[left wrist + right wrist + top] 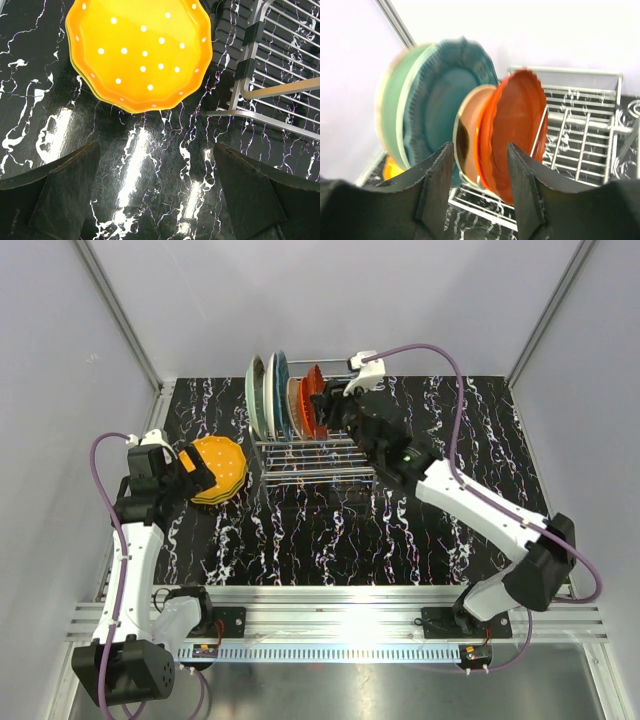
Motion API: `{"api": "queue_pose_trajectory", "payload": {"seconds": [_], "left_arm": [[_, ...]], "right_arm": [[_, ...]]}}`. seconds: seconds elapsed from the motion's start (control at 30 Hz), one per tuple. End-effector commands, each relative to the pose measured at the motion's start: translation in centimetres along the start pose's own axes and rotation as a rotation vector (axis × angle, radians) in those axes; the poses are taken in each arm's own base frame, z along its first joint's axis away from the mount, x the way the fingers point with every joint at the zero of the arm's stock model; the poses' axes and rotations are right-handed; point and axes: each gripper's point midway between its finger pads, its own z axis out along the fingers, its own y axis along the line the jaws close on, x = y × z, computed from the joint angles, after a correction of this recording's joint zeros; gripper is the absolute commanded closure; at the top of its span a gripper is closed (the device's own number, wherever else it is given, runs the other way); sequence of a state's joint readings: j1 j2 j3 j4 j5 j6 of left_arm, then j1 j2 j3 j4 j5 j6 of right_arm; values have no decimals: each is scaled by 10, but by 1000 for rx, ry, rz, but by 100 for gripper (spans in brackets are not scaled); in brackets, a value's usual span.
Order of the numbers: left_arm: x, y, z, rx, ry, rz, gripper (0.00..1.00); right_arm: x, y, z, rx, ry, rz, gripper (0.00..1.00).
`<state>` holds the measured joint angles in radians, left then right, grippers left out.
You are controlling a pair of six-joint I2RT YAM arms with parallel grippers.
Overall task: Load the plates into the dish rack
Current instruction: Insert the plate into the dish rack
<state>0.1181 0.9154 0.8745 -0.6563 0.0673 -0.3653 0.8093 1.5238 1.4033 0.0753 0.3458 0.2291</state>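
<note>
Right gripper (479, 200): fingers parted. It is reached out to the far side of the dish rack (310, 465), right up against the red-orange plate (515, 120); whether a finger touches the plate cannot be told.

Left gripper (155, 195): jaws spread wide and holding nothing, poised over the black marbled table (400, 540) at the left.

Dish rack: chrome wire, far centre of the table.

Plates in rack: several, standing on edge side by side. From left to right they include the mint green plate (395, 115), teal plate (445, 100), cream plate (467, 125) and the red-orange plate.

Orange white-dotted plate (142, 50): lies flat on the table, left of the rack and just beyond the left gripper, with a yellower rim showing beneath it.
</note>
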Motion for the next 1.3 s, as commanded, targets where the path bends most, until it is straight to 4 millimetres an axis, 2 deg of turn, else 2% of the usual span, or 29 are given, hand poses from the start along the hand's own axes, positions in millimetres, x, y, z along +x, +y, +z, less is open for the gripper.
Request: {"api": "queue_pose_trajectory", "payload": {"seconds": [0.0, 0.17, 0.33, 0.37, 0.43, 0.47, 0.53, 0.67, 0.83, 0.93, 1.07, 1.17, 1.23, 1.27], "left_arm": [[-10, -3, 0, 14, -43, 18, 1], [-11, 3, 2, -23, -40, 18, 1], [-10, 14, 6, -88, -29, 9, 1], [-9, 17, 7, -101, -24, 8, 1], [-8, 25, 10, -150, -16, -6, 1], [-7, 27, 10, -166, -9, -11, 1], [-5, 33, 13, -201, -5, -24, 1], [-5, 40, 18, -239, 8, -26, 1], [5, 46, 27, -268, 56, -23, 1], [2, 49, 31, -298, 96, -39, 1], [-3, 53, 44, -276, 156, -129, 1], [-4, 60, 62, -272, 204, -181, 1], [3, 67, 81, -279, 286, -228, 7], [2, 69, 81, -282, 282, -235, 7]], "right_arm": [[-52, 4, -28, -43, -109, 34, 45], [-67, 2, -54, -68, -137, 44, 45], [-55, -6, -88, -112, -129, 50, 47], [-47, -10, -101, -128, -131, 54, 47], [-35, -16, -113, -138, -127, 49, 50], [-23, -24, -125, -131, -118, 50, 50], [-9, -35, -135, -111, -104, 45, 52], [27, -78, -160, 20, -88, 32, 54], [71, -114, -177, 130, -47, 2, 53], [85, -126, -182, 170, -42, 9, 53], [83, -131, -188, 180, -87, 50, 53], [77, -130, -193, 169, -106, 67, 54], [73, -130, -197, 164, -121, 82, 54], [71, -130, -199, 163, -129, 88, 54]]}}
